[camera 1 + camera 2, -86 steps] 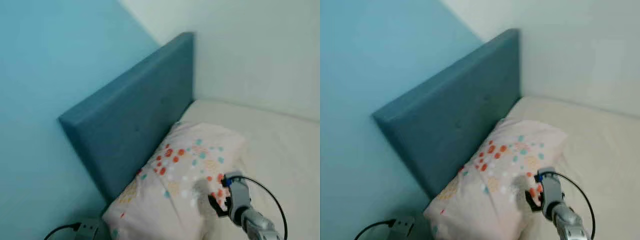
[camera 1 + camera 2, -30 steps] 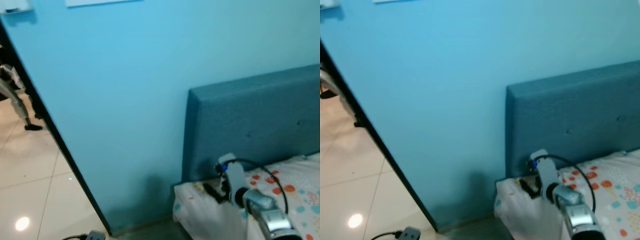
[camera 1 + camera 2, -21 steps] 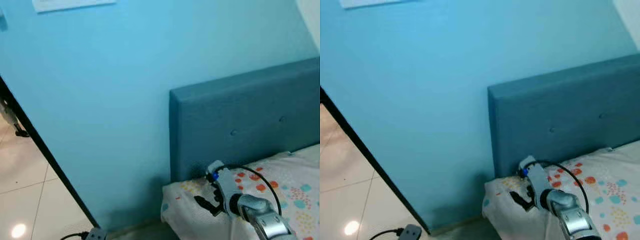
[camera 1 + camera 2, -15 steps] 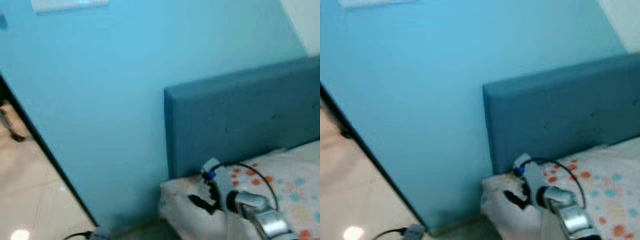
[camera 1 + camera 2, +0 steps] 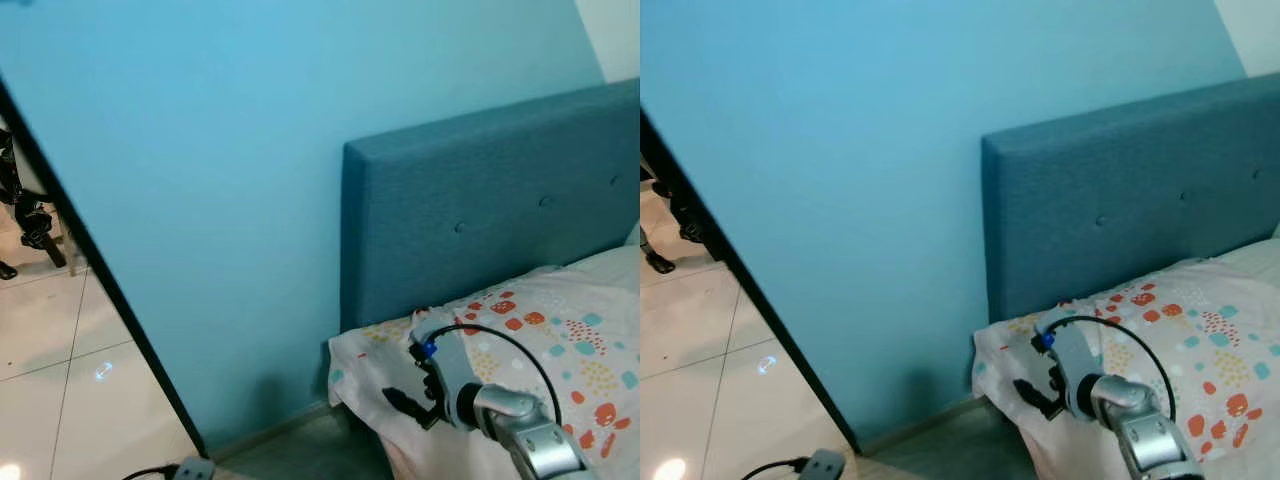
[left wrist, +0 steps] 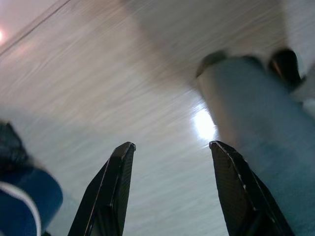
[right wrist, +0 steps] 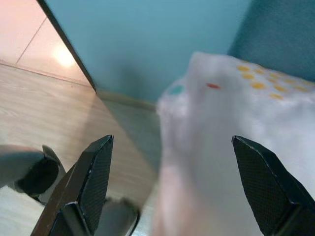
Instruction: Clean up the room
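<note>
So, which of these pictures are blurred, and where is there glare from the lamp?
Left wrist view: streaked with motion blur, with a bright glare spot on the wooden floor. Right wrist view: the pillow is soft and out of focus; an orange glow lies on the tiles. Both eye views: fairly sharp, with small reflections on the glossy tiles.

A bedroom in a home: a bed with a padded, buttoned blue headboard (image 5: 490,215) stands against a bright blue wall (image 5: 200,200), and a white pillow (image 5: 540,330) with coloured dots lies on it. Past a dark door frame (image 5: 100,290), glossy pale floor tiles (image 5: 50,390) run into another room.
</note>
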